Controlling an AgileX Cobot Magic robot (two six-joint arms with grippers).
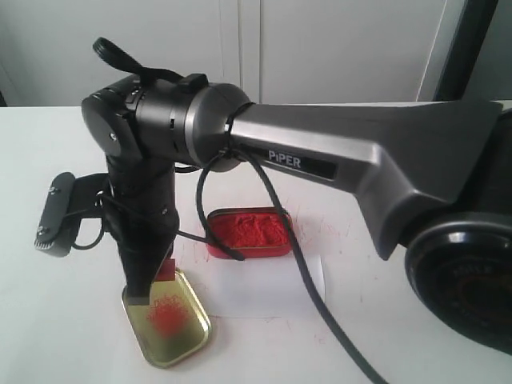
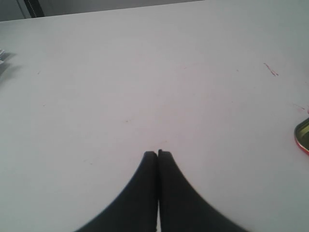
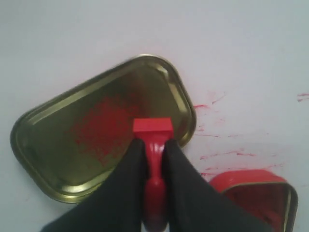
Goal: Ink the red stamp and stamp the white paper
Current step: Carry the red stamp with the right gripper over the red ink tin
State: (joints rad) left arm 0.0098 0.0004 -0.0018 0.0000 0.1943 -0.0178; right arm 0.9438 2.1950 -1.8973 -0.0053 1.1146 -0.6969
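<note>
Table (image 1: 64,344): white, carrying everything, with wide bare room lying on the left arm's side.
Right arm (image 1: 360,160): reaching across the middle, its wrist pointing down over the lid.
Black cable (image 1: 298,268): trailing across the tin's near edge and over the paper.
White paper (image 1: 264,292): lying flat just beside the tin, on the camera's side; whether it is running under the tin is unclear.
Red tin (image 1: 250,232): sitting open, full of red paste.
Gold lid (image 1: 172,324): lying inside-up near the paper's corner, wearing a red smudge.
Left hand (image 2: 158,153): resting over bare table, fingers pressed together, holding nothing.
Right hand (image 3: 154,147): clamping the stamp's handle.
Red stamp (image 3: 152,126): hanging base-forward over the lid's rim; contact cannot be told.
Risk: the stamp is sitting over the smudged lid, not the paste, so pressing here is likely giving a faint print; the cable is liable to drag the paper or tin as the arm swings.
Room: the lid's raised rim and the tin's wall are crowding the path to the paper.
</note>
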